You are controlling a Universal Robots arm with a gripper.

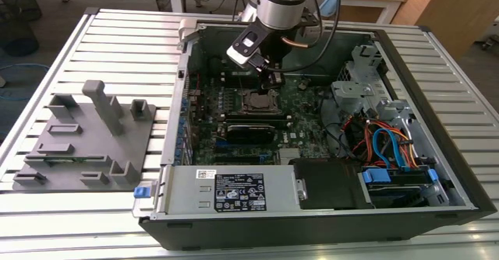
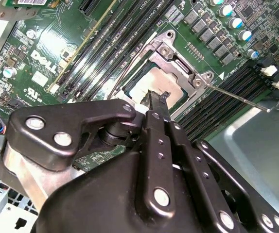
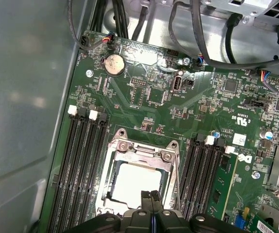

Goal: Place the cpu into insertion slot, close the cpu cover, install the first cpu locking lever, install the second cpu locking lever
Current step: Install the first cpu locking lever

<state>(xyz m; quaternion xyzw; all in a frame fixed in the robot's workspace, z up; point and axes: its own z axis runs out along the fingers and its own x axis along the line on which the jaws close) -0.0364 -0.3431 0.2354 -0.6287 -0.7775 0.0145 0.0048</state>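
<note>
The cpu (image 3: 130,182) sits in the insertion slot (image 1: 256,101), cpu cover (image 3: 144,148) seemingly down. My fingers (image 3: 147,201), clenched empty into one narrow pusher, hover at the slot's 1 o'clock in the exterior view, near the loose lever (image 2: 236,98).

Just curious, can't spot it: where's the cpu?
In the first wrist view the cpu sits in the slot, between the memory slots, by the fingers.

Your gripper (image 2: 157,99) shows black metal with a satin sheen and bright rivets. The cpu (image 3: 130,182) has a dull, matt silver metal top. You see the cover (image 3: 142,147) in brighter bare metal, the board (image 3: 178,121) glossy green, the memory slots (image 3: 81,160) black plastic, the case wall (image 3: 23,97) smooth grey and the table (image 1: 78,38) ribbed pale metal.
</note>
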